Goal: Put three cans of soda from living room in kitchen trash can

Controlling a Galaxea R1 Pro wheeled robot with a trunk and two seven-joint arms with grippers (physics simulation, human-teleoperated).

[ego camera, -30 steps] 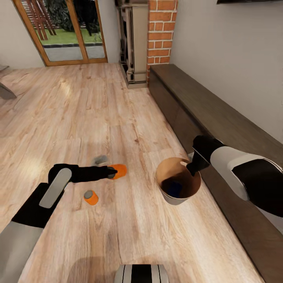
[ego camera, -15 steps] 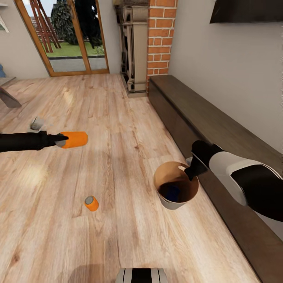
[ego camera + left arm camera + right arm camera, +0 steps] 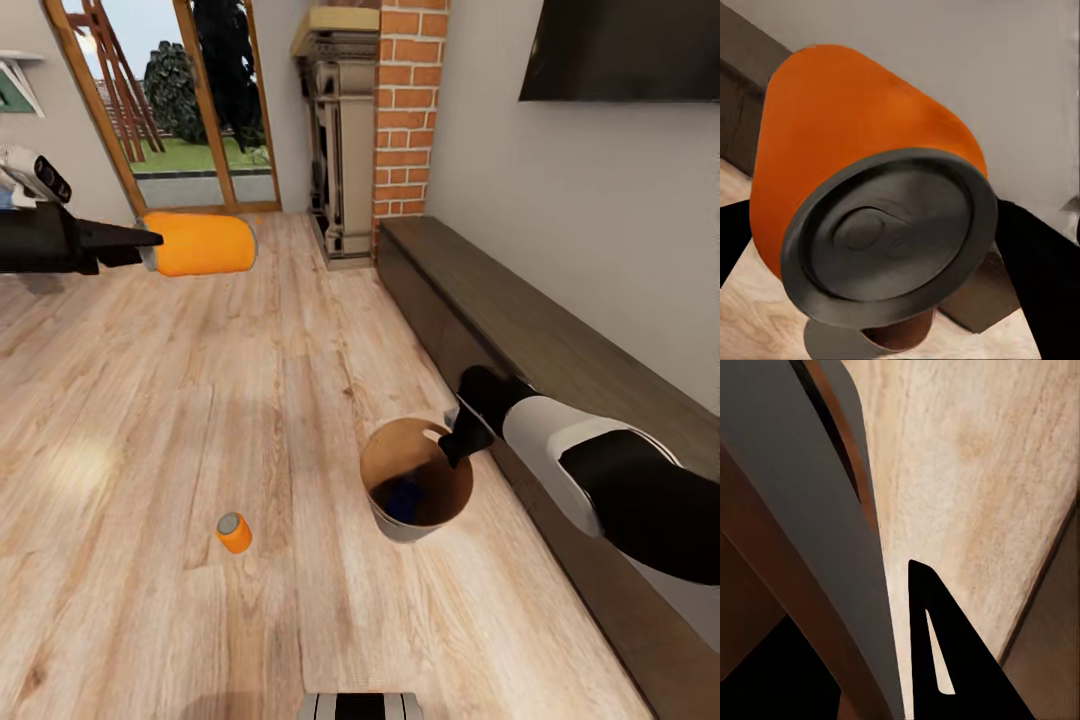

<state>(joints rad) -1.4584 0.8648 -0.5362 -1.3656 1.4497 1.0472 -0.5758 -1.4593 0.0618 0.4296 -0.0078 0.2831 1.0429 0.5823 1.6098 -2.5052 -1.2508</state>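
Left gripper (image 3: 150, 243) clamps orange can (image 3: 197, 243) aloft; right gripper (image 3: 455, 437) pinches bin (image 3: 400, 525) rim beside cabinet (image 3: 540, 330); second orange can (image 3: 234, 532) on open floor (image 3: 300, 620).

The trash can's grey wall (image 3: 810, 510) sweeps across the left of the frame, brown inside. A black fingertip (image 3: 937, 660) stands at lower centre, with light wood floor (image 3: 975, 472) at right.

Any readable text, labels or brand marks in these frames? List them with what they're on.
None readable.
Held orange can: plain side, no label; its grey top shows only a pull tab.
Orange can on the floor: too small to tell.
Blue can in the bin: no visible print.
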